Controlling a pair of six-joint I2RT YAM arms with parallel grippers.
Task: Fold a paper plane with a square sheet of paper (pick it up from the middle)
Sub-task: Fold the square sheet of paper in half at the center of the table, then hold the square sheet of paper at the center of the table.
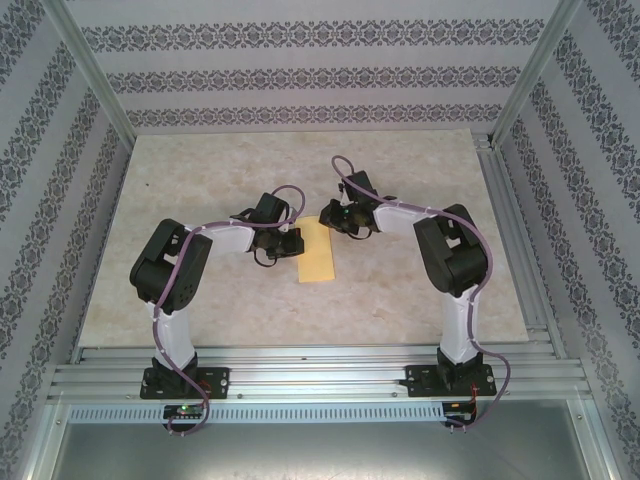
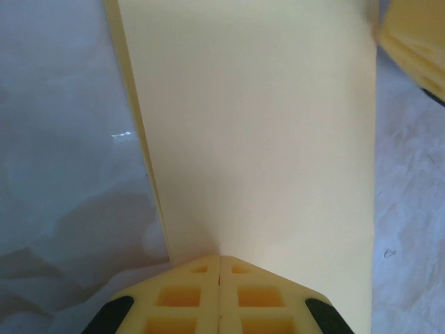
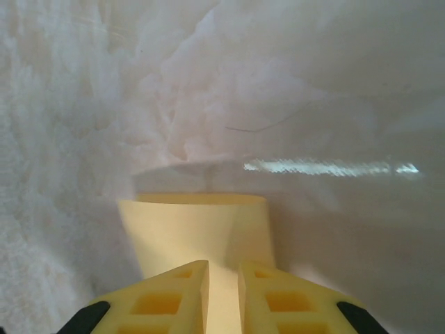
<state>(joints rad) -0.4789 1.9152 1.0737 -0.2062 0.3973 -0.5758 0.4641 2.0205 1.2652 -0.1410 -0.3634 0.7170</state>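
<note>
Nearest, aluminium rails (image 1: pixel 320 372) with two black arm bases (image 1: pixel 185 382) bolted on. Beyond them a pale marbled tabletop (image 1: pixel 420 290), boxed in on three sides by patterned wallpaper walls (image 1: pixel 300 75), with two metal corner posts (image 1: pixel 90 75).

Two arms, two grippers, one sheet of paper (image 1: pixel 318 253).

Both arms bent at the elbow, left arm (image 1: pixel 170 270) and right arm (image 1: pixel 455 255) reaching inward to the table's middle. Clenched tight, the left gripper (image 2: pixel 220 259), tips touching the sheet's edge; unclear whether pinching it. Parted by a narrow slit, the right gripper (image 3: pixel 222 268), low over the sheet's far end, paper visible through the gap. Yellow sheet folded into a narrow rectangle, flat on the tabletop between both grippers.
</note>
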